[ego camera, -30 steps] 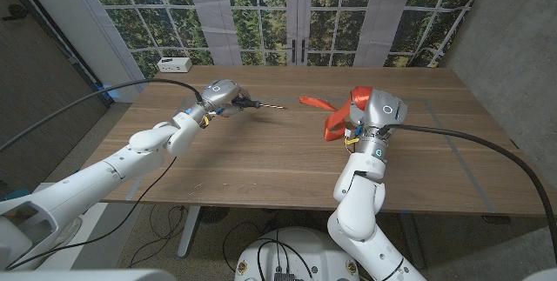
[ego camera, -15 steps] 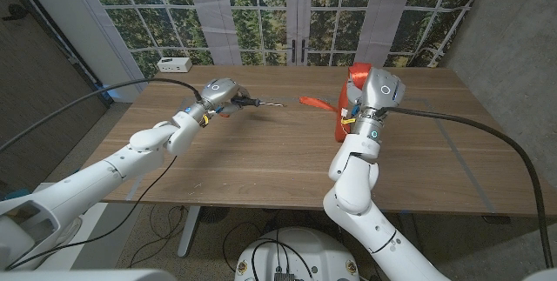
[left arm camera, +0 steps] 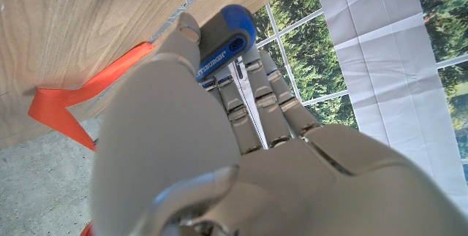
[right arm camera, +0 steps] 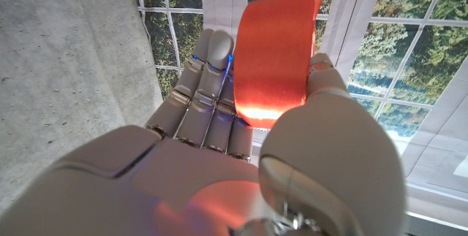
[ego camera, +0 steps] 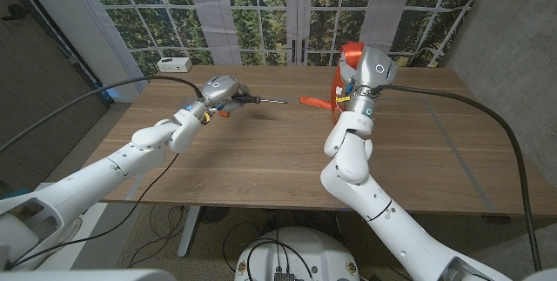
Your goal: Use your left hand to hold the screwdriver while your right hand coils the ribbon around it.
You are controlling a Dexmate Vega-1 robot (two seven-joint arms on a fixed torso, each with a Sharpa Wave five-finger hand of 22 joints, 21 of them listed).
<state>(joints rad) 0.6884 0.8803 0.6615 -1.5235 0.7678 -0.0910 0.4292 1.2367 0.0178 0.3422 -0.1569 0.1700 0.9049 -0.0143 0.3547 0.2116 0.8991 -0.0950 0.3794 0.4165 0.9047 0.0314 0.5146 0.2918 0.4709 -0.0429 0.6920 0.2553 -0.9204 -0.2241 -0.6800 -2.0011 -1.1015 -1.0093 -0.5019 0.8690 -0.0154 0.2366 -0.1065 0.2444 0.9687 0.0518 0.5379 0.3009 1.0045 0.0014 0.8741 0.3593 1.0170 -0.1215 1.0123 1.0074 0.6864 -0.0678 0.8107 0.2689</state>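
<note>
left hand [ego camera: 219,90] grips the screwdriver [ego camera: 258,101] level; right hand [ego camera: 361,70], apparently pinching the ribbon [ego camera: 315,102], should wrap with steady tension.

table [ego camera: 261,155] between arms bare except for orange ribbon | white box [ego camera: 175,63] far-left edge, probably clear

The right hand [right arm camera: 241,163] takes up the lower half of the frame, fingers [right arm camera: 201,82] reaching up at centre. An orange ribbon [right arm camera: 274,53] runs from the top edge down between fingers and thumb, held there. Concrete wall [right arm camera: 66,68] at left, window [right arm camera: 409,61] at right
</note>
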